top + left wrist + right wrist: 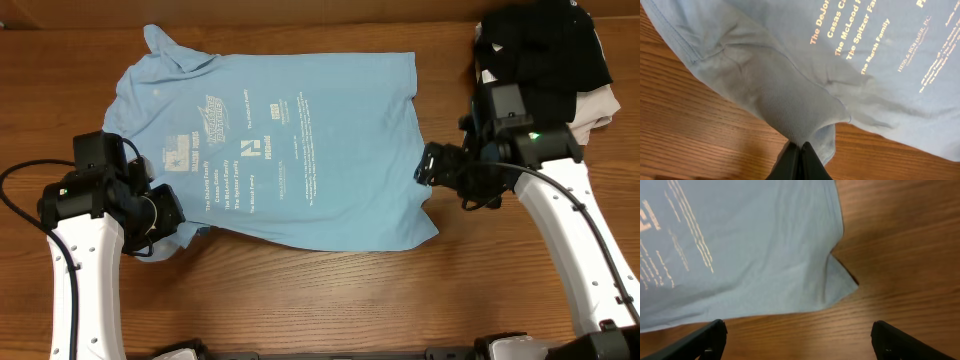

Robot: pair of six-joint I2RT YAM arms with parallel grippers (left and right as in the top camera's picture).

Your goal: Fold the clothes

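Observation:
The light blue T-shirt (280,140) lies spread flat on the wooden table, printed side up with small white lettering. My left gripper (172,215) is at its lower left sleeve and is shut on a pinch of the sleeve cloth (800,120), which rises in a peak to the closed fingers (801,149). My right gripper (432,165) is open and empty just right of the shirt's right edge. In the right wrist view the shirt's hem corner (837,282) lies ahead of the wide-apart fingers (799,340).
A pile of black garments (545,45) sits at the back right corner on top of a beige folded cloth (598,108). Bare wooden tabletop (330,290) lies in front of the shirt.

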